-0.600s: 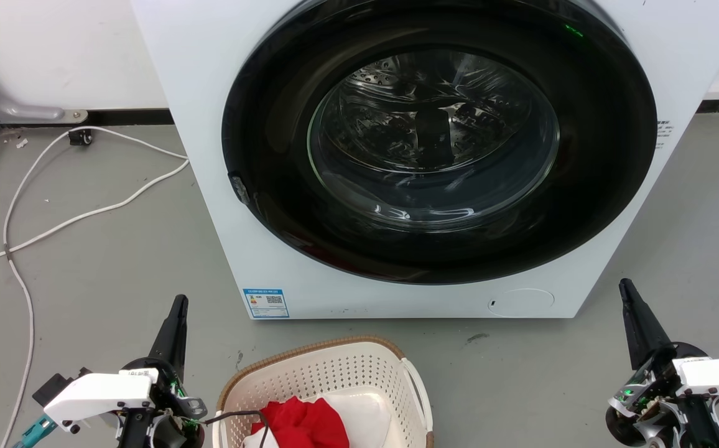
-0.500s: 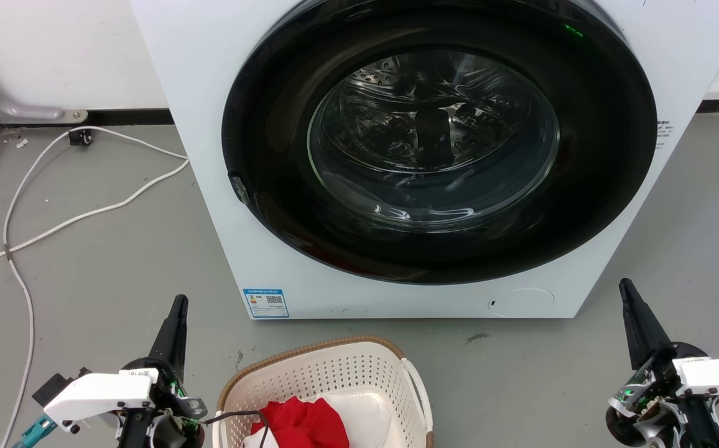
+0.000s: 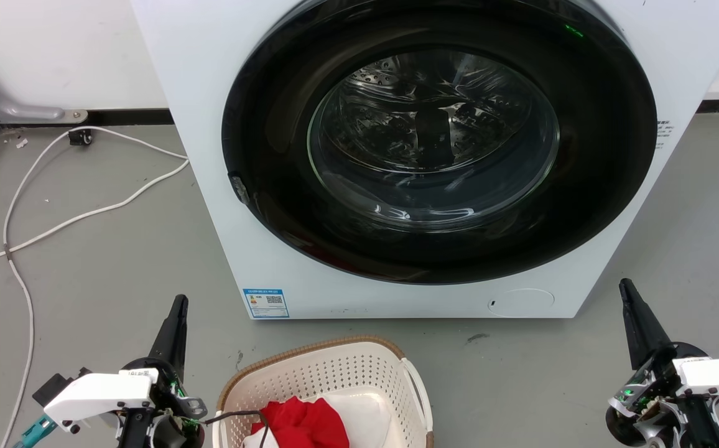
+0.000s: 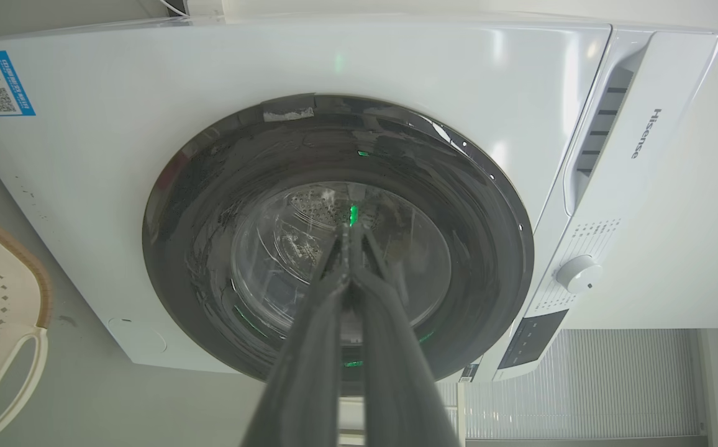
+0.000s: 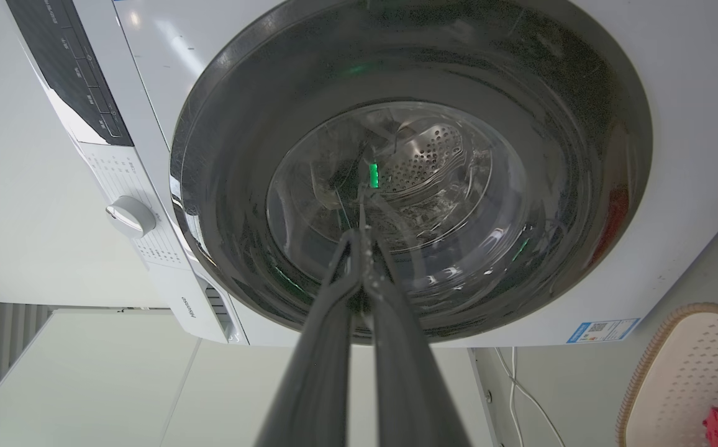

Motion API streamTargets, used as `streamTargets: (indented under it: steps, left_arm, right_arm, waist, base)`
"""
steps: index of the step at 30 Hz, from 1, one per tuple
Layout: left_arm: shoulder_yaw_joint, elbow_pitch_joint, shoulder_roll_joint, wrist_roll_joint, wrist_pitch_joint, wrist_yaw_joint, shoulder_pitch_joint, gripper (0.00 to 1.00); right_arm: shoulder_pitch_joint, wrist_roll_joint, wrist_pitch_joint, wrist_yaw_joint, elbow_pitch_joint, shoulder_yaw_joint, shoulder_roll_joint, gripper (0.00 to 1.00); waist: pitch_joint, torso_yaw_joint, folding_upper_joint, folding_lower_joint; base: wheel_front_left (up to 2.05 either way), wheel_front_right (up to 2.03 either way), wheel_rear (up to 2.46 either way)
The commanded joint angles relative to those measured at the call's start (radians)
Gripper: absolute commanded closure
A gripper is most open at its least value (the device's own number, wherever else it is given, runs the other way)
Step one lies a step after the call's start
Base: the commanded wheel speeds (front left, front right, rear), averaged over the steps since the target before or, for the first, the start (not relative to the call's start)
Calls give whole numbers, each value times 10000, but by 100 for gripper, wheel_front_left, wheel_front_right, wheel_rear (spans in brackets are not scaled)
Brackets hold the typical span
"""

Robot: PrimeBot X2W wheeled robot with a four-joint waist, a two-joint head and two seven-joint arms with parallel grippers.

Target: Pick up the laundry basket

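On the floor before the washing machine point(image 3: 198, 93), the head view shows the laundry basket point(image 3: 334, 373), a red cloth point(image 3: 303, 426) inside, between the left gripper point(image 3: 179, 305) and the right gripper point(image 3: 626, 287), apart from both. Left wrist view: the jaws are closed on nothing. Right wrist view: the jaws are closed too, empty.

Head view: high vantage, facing forward and steeply down, close to front-loading washing machine point(image 3: 210, 155). Porthole door point(image 3: 432, 134) central, laundry basket point(image 3: 328, 379) cut by bottom edge, left gripper point(image 3: 179, 305) and right gripper point(image 3: 627, 289) in lower corners.
Left wrist view: well above floor point(image 4: 117, 397), looking about level along left gripper, tips together, at door. Frame rolled: control dial point(image 4: 576, 273) at right, basket at left edge.
Right wrist view: same raised, about level aim, rolled opposite way. Dial at left, basket lower right.
Shared by all three: door, blue energy label point(image 3: 265, 303), basket.
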Motion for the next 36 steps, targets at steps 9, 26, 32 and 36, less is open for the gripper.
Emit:
streamTargets:
  steps: [9, 26, 32, 36]
  left_arm:
    - [-103, 81, -30, 390, -315, 13, 234, 0]
    - [-229, -776, -17, 3942, -1097, 424, 307, 0]
    - [-441, -1009, -13, 5180, -1339, 617, 362, 0]
    - [-555, -1141, -10, 5875, -1492, 708, 397, 0]
  right_arm:
    - [257, -475, -311, 0, 174, 74, 22, 0]
    - [483, -4574, -1091, 0, -804, 263, 19, 0]
    - [576, -6055, -1335, -1, -1018, 459, 17, 0]
    - [650, -6890, -1485, -1, -1157, 559, 17, 0]
  waist:
    - [10, 3, 0, 0]
    - [79, 2, 0, 0]
    - [96, 4, 0, 0]
    - [106, 2, 0, 0]
  base:
    - [0, 0, 0]
    - [0, 0, 0]
    - [0, 0, 0]
    - [0, 0, 0]
